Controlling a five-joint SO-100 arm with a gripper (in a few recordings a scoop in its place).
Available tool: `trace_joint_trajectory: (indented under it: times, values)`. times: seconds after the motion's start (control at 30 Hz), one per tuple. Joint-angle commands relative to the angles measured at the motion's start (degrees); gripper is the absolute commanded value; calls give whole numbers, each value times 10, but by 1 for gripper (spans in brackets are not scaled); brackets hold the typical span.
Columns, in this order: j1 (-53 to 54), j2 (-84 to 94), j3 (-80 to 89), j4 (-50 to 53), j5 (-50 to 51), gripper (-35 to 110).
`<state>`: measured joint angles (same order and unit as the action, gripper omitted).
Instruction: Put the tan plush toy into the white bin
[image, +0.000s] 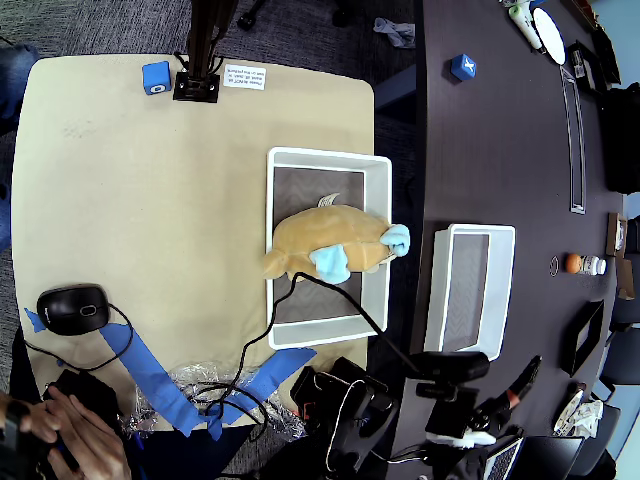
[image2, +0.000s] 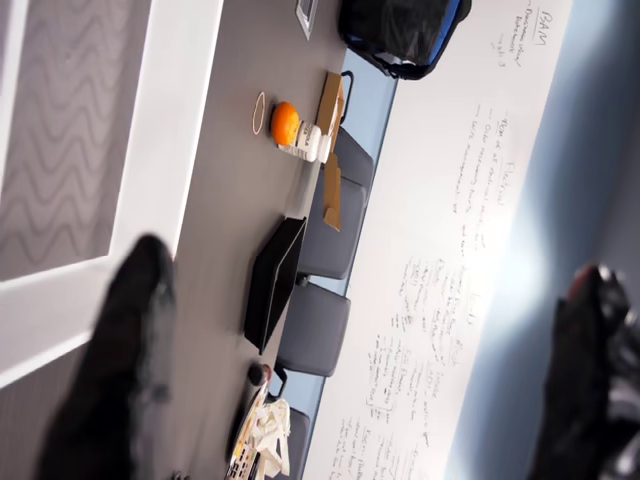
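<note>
The tan plush toy lies inside the white bin, across its middle, with its light blue parts toward the bin's right wall in the overhead view. The bin sits at the right edge of the tan tabletop. A narrower white bin stands to its right on the dark table. In the wrist view the claw is spread wide apart, holding nothing, with an orange beyond it.

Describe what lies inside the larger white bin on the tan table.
The tan plush toy lies inside the white bin, over its grey wavy bottom. Whatever sits beneath the toy is covered.
</note>
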<state>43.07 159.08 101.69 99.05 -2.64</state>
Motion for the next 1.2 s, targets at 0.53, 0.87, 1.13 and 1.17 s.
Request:
trace_joint_trajectory:
  times: [0.53,0.87,1.13,1.17]
  values:
    - [11,-51,-7,8,18,42]
    - [9,-50,-6,7,19,18]
    - [9,-42,-6,7,18,8]
    - [9,-42,-6,7,18,7]
